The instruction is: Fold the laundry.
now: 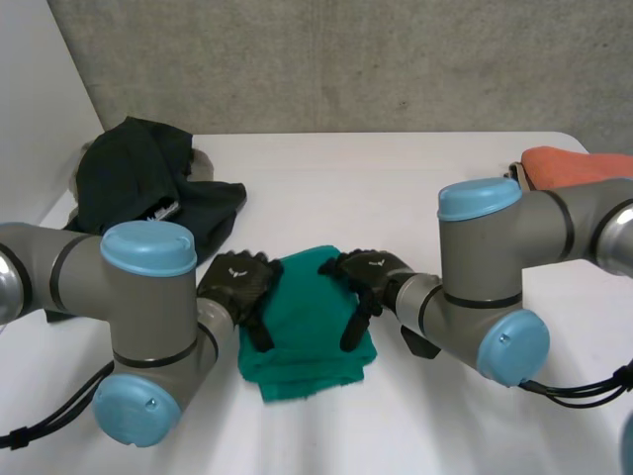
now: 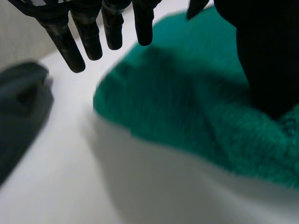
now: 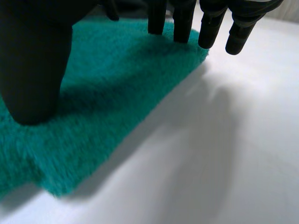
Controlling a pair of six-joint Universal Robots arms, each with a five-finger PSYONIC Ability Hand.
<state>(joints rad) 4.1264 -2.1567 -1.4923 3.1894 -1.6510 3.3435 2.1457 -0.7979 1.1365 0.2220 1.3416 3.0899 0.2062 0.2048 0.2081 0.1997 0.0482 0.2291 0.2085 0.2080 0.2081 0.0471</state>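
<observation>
White table (image 1: 396, 188): fuzzy green towel (image 1: 307, 341) folded; left hand (image 1: 237, 281), right hand (image 1: 372, 273) flank it, fingers straight.

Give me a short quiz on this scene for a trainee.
1. True or false: the left robot hand and the right robot hand are both on the green towel.
2. What lies at the table's far left? A) dark clothes pile B) a basket C) a plate
3. Fill in: the cloth at the table's far right edge is ___ in colour.
Key: 1 true; 2 A; 3 orange.
</observation>
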